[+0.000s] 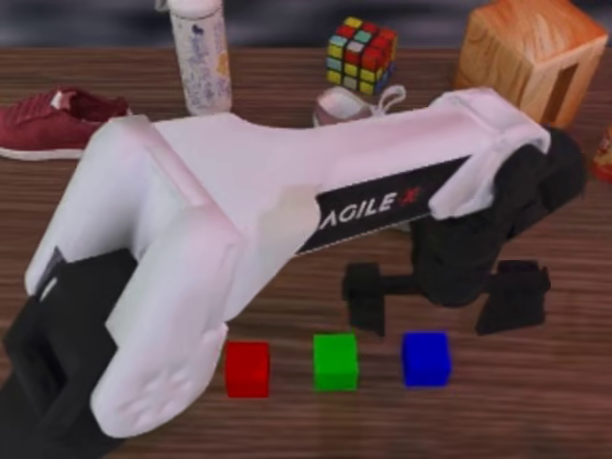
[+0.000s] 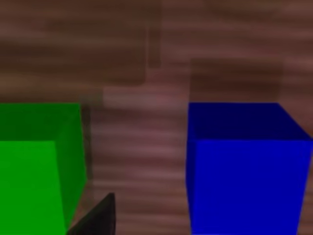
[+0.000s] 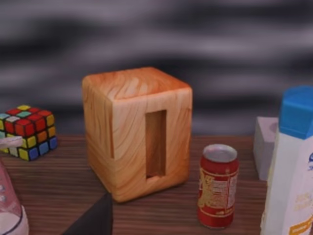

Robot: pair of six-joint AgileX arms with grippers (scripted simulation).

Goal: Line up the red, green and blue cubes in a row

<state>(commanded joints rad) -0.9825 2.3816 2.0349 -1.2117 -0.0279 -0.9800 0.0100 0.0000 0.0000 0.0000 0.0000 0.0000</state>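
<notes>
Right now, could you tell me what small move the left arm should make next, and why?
Probably lift the left gripper straight up and away. It hangs open above the table, and the red cube, green cube and blue cube already sit in an even row.

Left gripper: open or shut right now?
Open. In the top view the left gripper has its fingers spread wide and empty, behind the green cube and blue cube.

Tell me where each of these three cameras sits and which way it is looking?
Top view: above the table, looking down on the red cube, green cube, blue cube; left arm and open left gripper show.
Left wrist view: close above green and blue, shared with top.
Right wrist view: level toward the wooden box and puzzle cube, shared with top.
</notes>
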